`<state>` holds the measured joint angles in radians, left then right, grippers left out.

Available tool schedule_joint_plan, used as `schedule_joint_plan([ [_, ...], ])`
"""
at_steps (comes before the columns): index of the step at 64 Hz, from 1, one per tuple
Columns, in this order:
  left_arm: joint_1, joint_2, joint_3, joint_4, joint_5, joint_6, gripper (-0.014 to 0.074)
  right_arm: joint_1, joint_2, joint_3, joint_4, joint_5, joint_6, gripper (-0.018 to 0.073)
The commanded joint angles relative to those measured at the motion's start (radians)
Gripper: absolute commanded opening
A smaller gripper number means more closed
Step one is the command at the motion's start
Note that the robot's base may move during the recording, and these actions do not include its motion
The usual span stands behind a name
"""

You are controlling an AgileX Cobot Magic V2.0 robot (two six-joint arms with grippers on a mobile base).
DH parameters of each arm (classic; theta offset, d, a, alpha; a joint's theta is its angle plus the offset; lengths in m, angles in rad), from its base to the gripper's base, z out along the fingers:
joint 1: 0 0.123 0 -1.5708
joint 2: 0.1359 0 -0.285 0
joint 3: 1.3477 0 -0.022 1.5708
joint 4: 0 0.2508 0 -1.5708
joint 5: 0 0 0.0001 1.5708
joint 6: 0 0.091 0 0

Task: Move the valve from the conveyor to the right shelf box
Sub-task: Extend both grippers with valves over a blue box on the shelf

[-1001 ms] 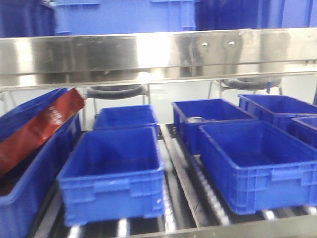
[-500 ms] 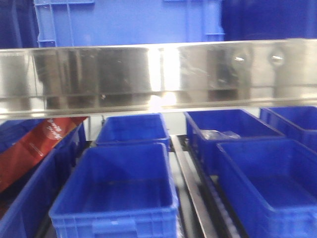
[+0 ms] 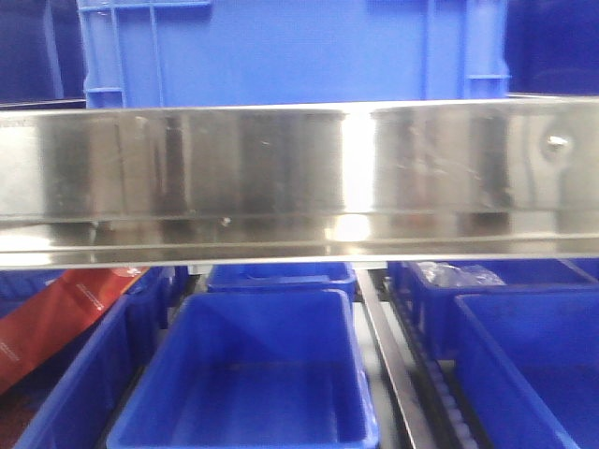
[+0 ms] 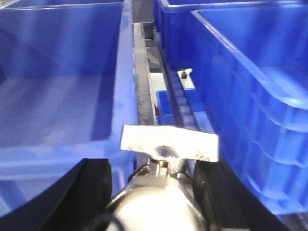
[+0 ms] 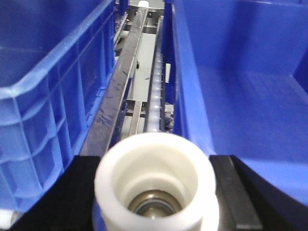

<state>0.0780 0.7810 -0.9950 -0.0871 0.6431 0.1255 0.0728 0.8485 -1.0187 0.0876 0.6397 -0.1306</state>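
Risk sits with the valve: the left gripper has its jaws closed on the steel body, low in the frame, lined up with the roller rail between the left box and the right box. We judge that a release here would drop the valve into that gap. The right gripper has its jaws shut around a white-collared part. Our front view shows a steel shelf beam and blue boxes, and neither arm. The conveyor is in sight.
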Motion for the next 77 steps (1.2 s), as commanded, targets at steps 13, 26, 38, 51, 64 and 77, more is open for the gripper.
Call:
schedule_joint_plan([
  [13,-0.006,-0.008,-0.007,-0.006,-0.058,-0.006,-0.0111,-0.001,-0.011,-0.019,-0.004,-0.073,-0.008,-0.0154],
  [26,-0.006,-0.008,-0.007,-0.006,-0.058,-0.006,-0.0111,-0.001,-0.011,-0.019,-0.004,-0.073,-0.008,-0.0154],
  [38,-0.006,-0.008,-0.007,-0.006,-0.058,-0.006,-0.0111,-0.001,-0.011,-0.019,-0.004,-0.073,-0.008,-0.0154],
  [51,-0.006,-0.008,-0.007,-0.006,-0.058,-0.006,-0.0111,-0.001,-0.011,-0.019,-0.004,-0.073,-0.008,-0.0154],
  [64,-0.006,-0.008,-0.007,-0.006,-0.058,-0.006,-0.0111,-0.001,-0.011,-0.019,-0.004,-0.073,-0.008,-0.0154],
  [77,-0.006,-0.006,-0.007,-0.006,-0.058,-0.006,-0.0111,-0.001,-0.011,-0.019,-0.004,-0.073,-0.008,-0.0154],
])
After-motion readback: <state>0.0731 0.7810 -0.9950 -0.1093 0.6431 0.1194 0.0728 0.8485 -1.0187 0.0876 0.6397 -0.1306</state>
